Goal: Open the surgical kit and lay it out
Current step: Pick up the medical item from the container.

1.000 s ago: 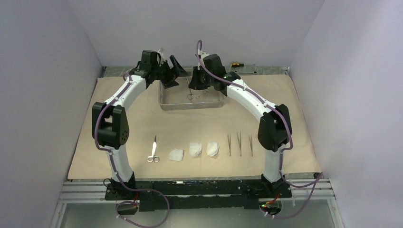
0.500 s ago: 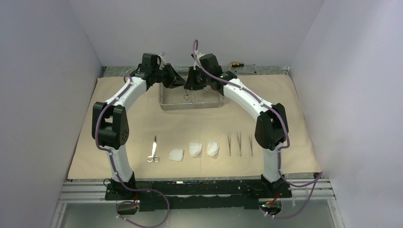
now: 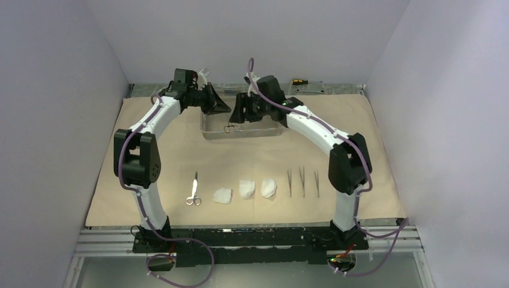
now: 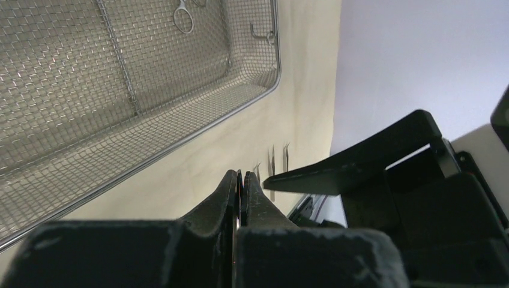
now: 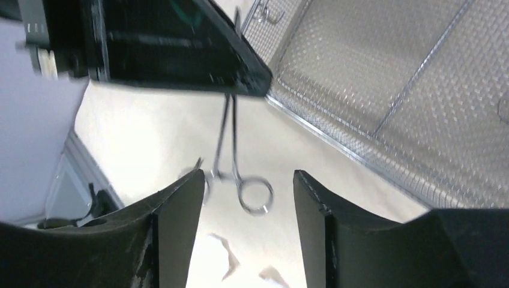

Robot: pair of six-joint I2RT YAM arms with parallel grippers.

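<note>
The left claw [image 4: 241, 177] has just shut on the clamp [image 3: 230, 127] while the right claw [image 5: 246, 180] spreads wide (handover made), ready for laying out.

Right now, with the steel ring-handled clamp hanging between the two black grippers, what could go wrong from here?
The left gripper pinches the steel ring-handled clamp only by its slim tip, so it may swing or slip and drop by the rim of the rectangular wire-mesh tray. The open right gripper has its fingers on both sides of the clamp's rings; drawing back sideways might snag one.
</note>
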